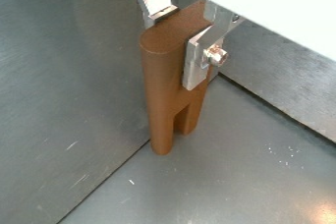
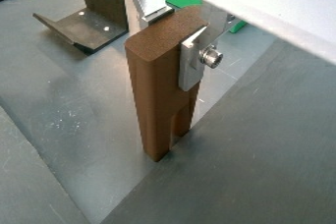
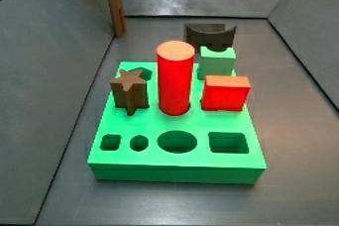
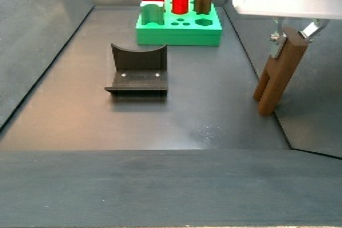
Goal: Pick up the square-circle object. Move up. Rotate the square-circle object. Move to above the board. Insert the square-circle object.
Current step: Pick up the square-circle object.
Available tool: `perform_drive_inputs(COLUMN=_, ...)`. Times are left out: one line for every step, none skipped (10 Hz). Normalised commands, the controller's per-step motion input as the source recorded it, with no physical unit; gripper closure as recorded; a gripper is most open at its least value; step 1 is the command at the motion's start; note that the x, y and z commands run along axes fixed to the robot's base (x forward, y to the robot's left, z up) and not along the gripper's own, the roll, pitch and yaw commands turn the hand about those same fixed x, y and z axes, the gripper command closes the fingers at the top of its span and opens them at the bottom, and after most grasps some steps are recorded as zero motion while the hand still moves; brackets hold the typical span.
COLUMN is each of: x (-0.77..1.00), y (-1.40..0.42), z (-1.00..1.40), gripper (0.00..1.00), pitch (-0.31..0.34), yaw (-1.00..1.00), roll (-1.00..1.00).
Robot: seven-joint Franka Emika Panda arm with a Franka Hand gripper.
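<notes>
The board [image 3: 179, 151] carries a red cylinder [image 3: 175, 79] at its centre, with empty holes along its 6 o'clock edge. Both side views and one wrist view show the fixture [image 4: 136, 70]. Well apart from the board, the claw [image 4: 291, 34] is clamped on the upright square-circle object [image 2: 163, 90], prongs down.

Both wrist views close on gripper [image 1: 184, 33]; both side views share board [image 3: 172, 167]

The pincer [image 1: 180, 33] has flat fingers [image 1: 201, 59] of bright, bare, brushed-looking metal, with a shiny screw head on one. Between them, the square-circle object [image 1: 168, 90] looks like matt brown wood or plastic, smooth-faced. Below the pincer, the floor [image 2: 250, 159] is dull grey sheet metal, faintly scuffed. Well away, the board [image 3: 172, 161] looks like smooth, slightly glossy green plastic.
</notes>
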Motion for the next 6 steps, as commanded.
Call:
perform_drive_inputs(x=0.00, y=0.00, z=0.00, gripper=1.00, pitch=0.000, yaw=0.00, roll=0.00)
perform_drive_inputs(x=0.00, y=0.00, z=0.00, gripper=1.00, pitch=0.000, yaw=0.00, roll=0.00)
perform_drive_inputs(x=0.00, y=0.00, z=0.00, gripper=1.00, pitch=0.000, yaw=0.00, roll=0.00)
perform_drive_inputs(x=0.00, y=0.00, z=0.00, gripper=1.00, pitch=0.000, yaw=0.00, roll=0.00)
perform_drive_inputs(x=0.00, y=0.00, z=0.00, gripper=1.00, pitch=0.000, yaw=0.00, roll=0.00)
perform_drive_inputs(x=0.00, y=0.00, z=0.00, gripper=1.00, pitch=0.000, yaw=0.00, roll=0.00)
